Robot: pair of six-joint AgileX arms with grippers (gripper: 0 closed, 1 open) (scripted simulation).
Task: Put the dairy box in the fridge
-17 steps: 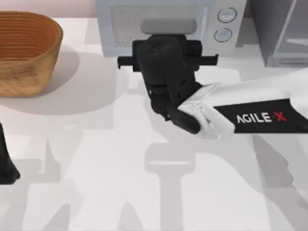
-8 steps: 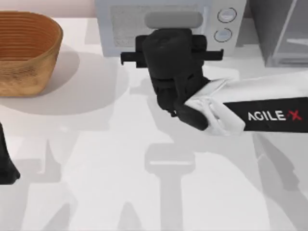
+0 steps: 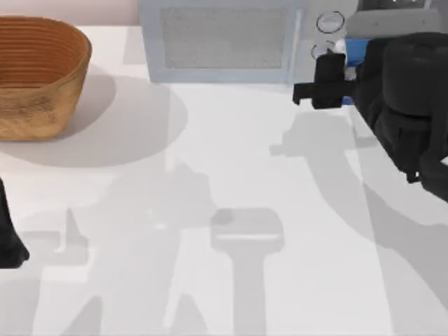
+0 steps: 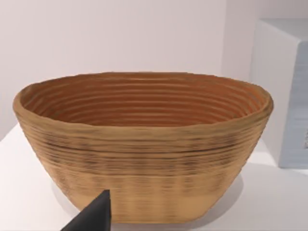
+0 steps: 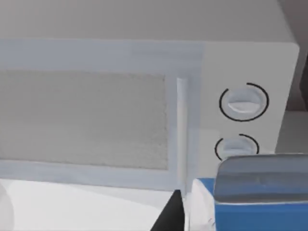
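One arm was at work — my right one. Its black two-finger right gripper (image 3: 343, 77) hung at the right end of the silver-white microwave with two round dials (image 3: 224, 42), just in front of the dials. Between its fingers was the small blue dairy box with a white band (image 3: 355, 50), so the gripper was closed on the carton and carried it above the white table (image 3: 210, 182). In the right wrist view the dairy box (image 5: 260, 211) stood upright, close before the lower dial of the microwave (image 5: 96, 115). At the microwave's right, partly hidden by the arm, was the dark grey fridge (image 3: 392, 5) with a light frame. Well to the left of the microwave stood a brown woven wicker basket (image 3: 38, 73) — the left wrist view looked at this basket (image 4: 144, 144). My left arm (image 3: 8, 234) was parked at the table's left edge; I cannot tell how wide its fingers stood.
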